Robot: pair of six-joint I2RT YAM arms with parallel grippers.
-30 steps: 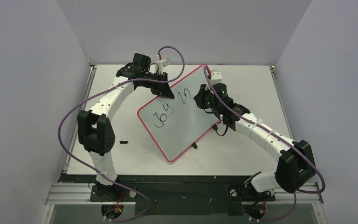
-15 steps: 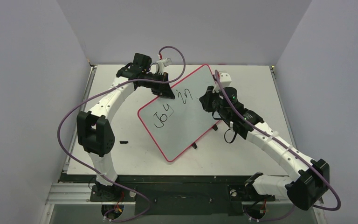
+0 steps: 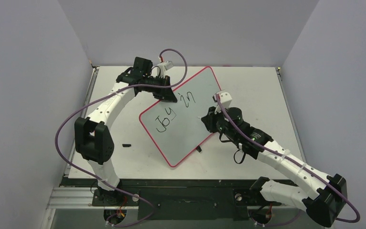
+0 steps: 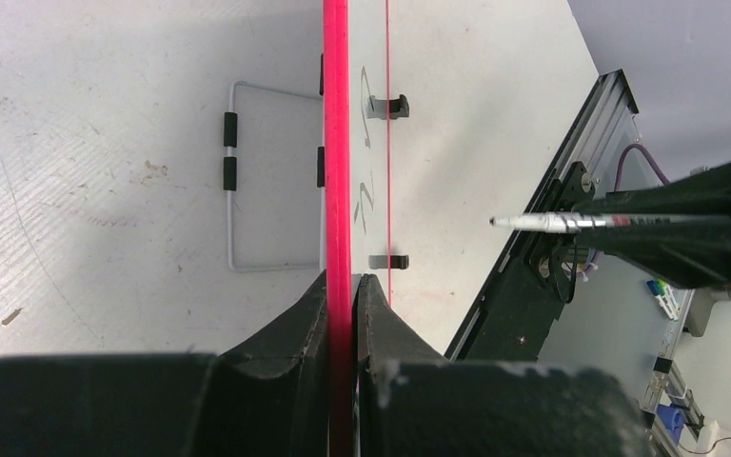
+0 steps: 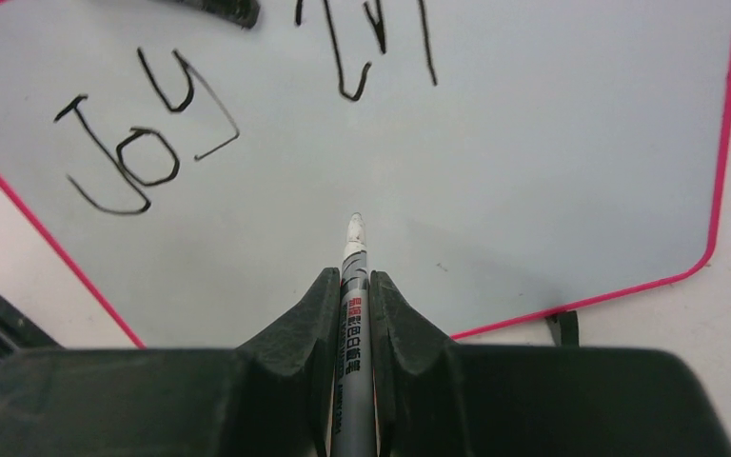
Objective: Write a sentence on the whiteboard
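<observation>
The whiteboard (image 3: 183, 136) is propped at a tilt in the table's middle, with its red rim all round. Black marker words "Joy" (image 3: 166, 118) and "in" (image 3: 188, 98) are on it. My left gripper (image 3: 169, 93) is shut on the board's top rim (image 4: 336, 143), and its jaws pinch the red edge (image 4: 343, 278). My right gripper (image 3: 208, 121) is shut on a grey marker (image 5: 354, 286). The marker's tip points at bare board (image 5: 533, 143) below "in" (image 5: 371, 48) and right of "Joy" (image 5: 138, 143). In the left wrist view the marker (image 4: 552, 222) stands a little off the surface.
A small black piece (image 3: 127, 144) lies on the table left of the board. Black clips (image 3: 198, 149) stick out at the board's lower edge. A wire stand (image 4: 233, 190) is behind the board. Grey walls close in the left, back and right.
My right gripper has moved with the marker from the board's upper right, beside "in", a little way down the board. The left gripper and board shifted only slightly.
</observation>
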